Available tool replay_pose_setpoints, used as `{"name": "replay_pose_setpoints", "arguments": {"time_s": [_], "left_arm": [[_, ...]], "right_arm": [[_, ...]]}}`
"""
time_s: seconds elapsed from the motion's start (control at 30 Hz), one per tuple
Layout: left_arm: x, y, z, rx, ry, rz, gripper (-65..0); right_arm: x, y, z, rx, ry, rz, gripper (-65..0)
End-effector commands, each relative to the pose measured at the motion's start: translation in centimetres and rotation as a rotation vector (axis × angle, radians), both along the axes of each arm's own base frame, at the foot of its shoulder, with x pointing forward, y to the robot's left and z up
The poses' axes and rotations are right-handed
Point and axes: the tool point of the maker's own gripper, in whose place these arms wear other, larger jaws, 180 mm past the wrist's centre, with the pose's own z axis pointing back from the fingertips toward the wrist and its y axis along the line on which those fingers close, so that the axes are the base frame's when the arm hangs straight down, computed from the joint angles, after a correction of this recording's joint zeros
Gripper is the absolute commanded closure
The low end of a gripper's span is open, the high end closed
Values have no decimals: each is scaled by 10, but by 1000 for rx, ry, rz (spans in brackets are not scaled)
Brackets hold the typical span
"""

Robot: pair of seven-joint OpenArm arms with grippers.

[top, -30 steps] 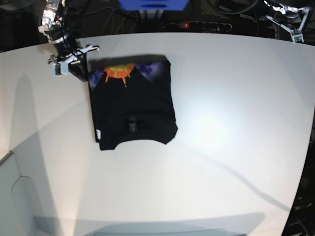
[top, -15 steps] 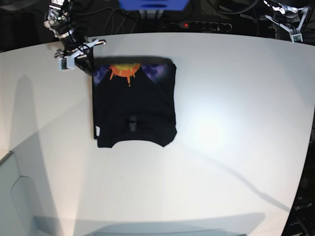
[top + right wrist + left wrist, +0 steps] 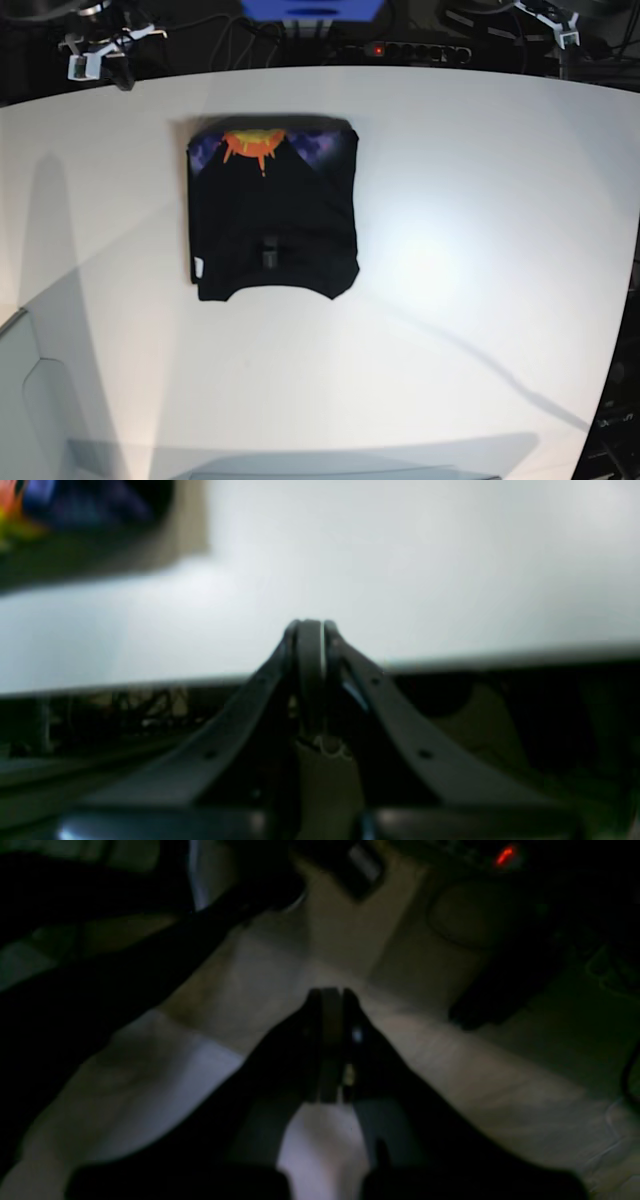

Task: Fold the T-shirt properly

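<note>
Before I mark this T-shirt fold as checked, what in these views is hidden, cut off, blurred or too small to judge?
- T-shirt, base view: layers underneath are hidden by the top layer.
- White tag, base view: too small to read.
- T-shirt, right wrist view: only a blurred corner, cut off by the frame edge.
- Left wrist view: too dark and blurred to identify the surroundings of the shut left gripper.
- Right gripper: shut, empty; tiny in base view.
</note>
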Motion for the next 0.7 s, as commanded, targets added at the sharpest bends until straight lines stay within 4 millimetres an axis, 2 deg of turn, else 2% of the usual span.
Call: {"name": "replay_pose_setpoints", "arguments": {"time_s": [0.0, 0.07, 0.2, 0.3, 0.37, 0.5, 0.67], "left_arm": [[-2, 6, -3, 6, -13, 1, 0], [10, -3, -26, -53, -60, 0, 0], [28, -43, -76, -227, -106, -40, 0], [42, -77, -107, -348, -152, -73, 0], [46, -89, -123, -361, -176, -52, 0], [41, -120, -152, -321, -177, 0, 0], [39, -157, -167, -241, -140, -103, 0]], "right_arm": [[-8, 1, 6, 7, -9, -6, 0], [-31, 8, -1, 27, 46, -29, 0], [-67, 24, -29, 104, 151, -70, 0], [-92, 38, -61, 145, 249, -67, 0], [-99, 41, -86, 155, 311, -52, 0], [-116, 59, -138, 180, 424, -36, 0], [-140, 76, -193, 184, 507, -66, 0]]}}
